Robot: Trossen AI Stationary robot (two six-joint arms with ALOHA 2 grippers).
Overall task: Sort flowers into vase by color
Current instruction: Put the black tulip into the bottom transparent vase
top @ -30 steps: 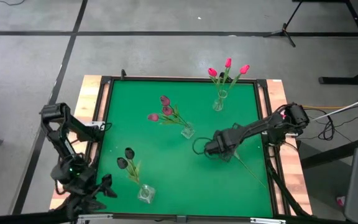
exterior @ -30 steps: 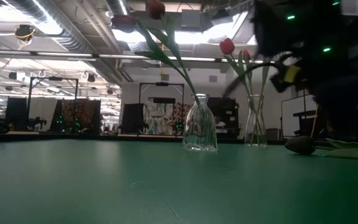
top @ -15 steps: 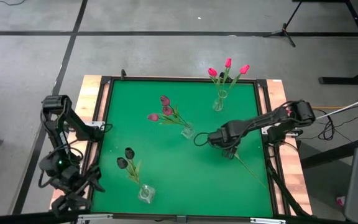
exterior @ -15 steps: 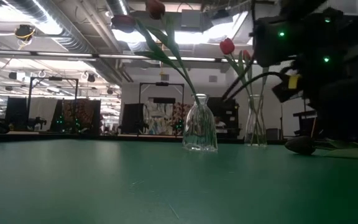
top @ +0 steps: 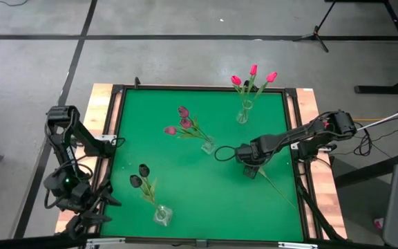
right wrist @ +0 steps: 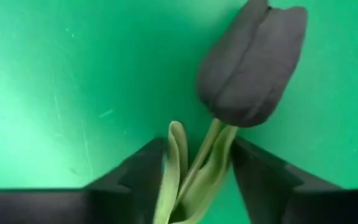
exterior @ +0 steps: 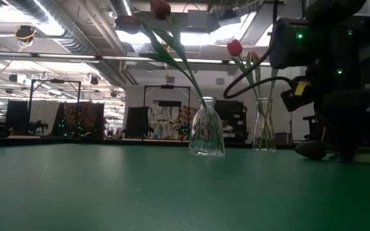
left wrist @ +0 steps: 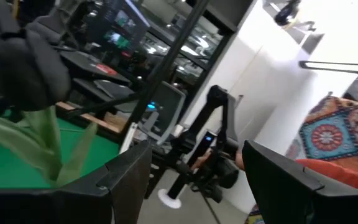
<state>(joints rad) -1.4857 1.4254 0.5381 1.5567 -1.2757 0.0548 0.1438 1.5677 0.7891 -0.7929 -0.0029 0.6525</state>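
A near-black tulip (top: pixel 276 184) lies flat on the green mat, head (right wrist: pixel 250 62) toward the table's middle, stem running toward the near right corner. My right gripper (right wrist: pixel 197 177) is open and low over it, one finger on each side of the stem and leaves just below the head; in the low view it (exterior: pixel 342 151) reaches table height beside the head (exterior: pixel 308 149). Three glass vases stand on the mat: bright pink tulips (top: pixel 244 114), mauve tulips (top: pixel 208 145), near-black tulips (top: pixel 161 214). My left gripper (left wrist: pixel 204 186) is open, off the table's near left corner. My right gripper comes from above, pointing down, its fingers (right wrist: pixel 145 171) lying across the stem (right wrist: pixel 199 168) just below the head. The leaves fill most of the gap; I cannot tell whether the fingers touch them. The tulip lies on the mat.
The mauve vase (exterior: pixel 207 136) stands a short way left of my right gripper, the bright pink vase (exterior: pixel 263 131) beyond it near the far edge. A raised black border (top: pixel 309 180) frames the mat. Bare mat lies between the near-black vase and the lying tulip.
My right gripper has come down over the lying tulip until its fingers reach table height. My left arm has drawn back toward the table's left edge. The tulip has stayed where it lay.
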